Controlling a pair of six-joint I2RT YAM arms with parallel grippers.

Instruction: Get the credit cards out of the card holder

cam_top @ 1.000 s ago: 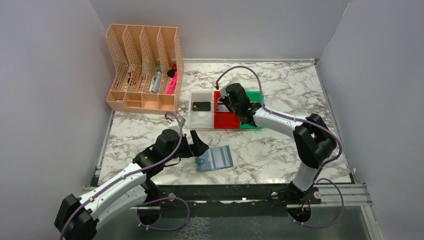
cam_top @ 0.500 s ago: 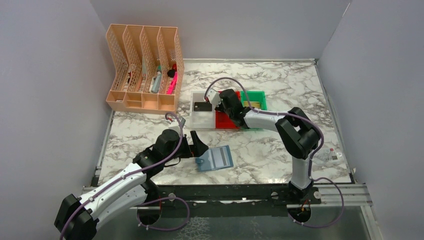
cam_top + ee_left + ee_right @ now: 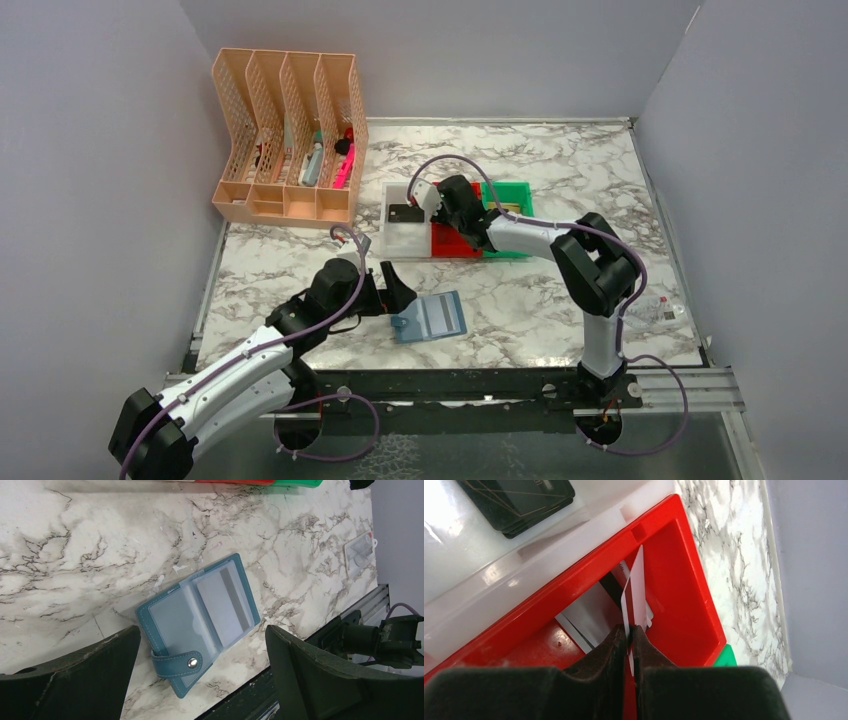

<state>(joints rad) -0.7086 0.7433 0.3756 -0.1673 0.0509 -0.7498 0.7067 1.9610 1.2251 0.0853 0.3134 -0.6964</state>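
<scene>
Far left, back of the worktop (image 3: 560,300): peach mesh file rack (image 3: 285,135), with pens and markers in its slots.

Left hand (image 3: 396,284): we note the jaws spread wide and nothing held. It hangs low over the marble surface, just left of the card holder (image 3: 197,630) and not touching it. In the left wrist view the two fingers frame the holder on either side.

Card holder: it lies open and flat near the front edge of the worktop, snap tab towards the left hand. Its pale clear pockets face up, and we see a grey card (image 3: 222,605) inside the right-hand pocket.

White bin (image 3: 400,240): it sits behind the holder and contains a small stack of black cards (image 3: 519,500).

Right hand (image 3: 629,631): it reaches over the red bin (image 3: 684,580), which touches the white bin's right side. The jaws are almost together, pinching a thin pale card (image 3: 639,587) that stands on edge inside the bin near its corner. Another light card (image 3: 589,615) lies flat on the red bin's floor.

Green bin (image 3: 510,195): beside the red bin, on its right.

Far right: a small clear packet (image 3: 655,310) lies on the worktop, well apart from the bins.
</scene>
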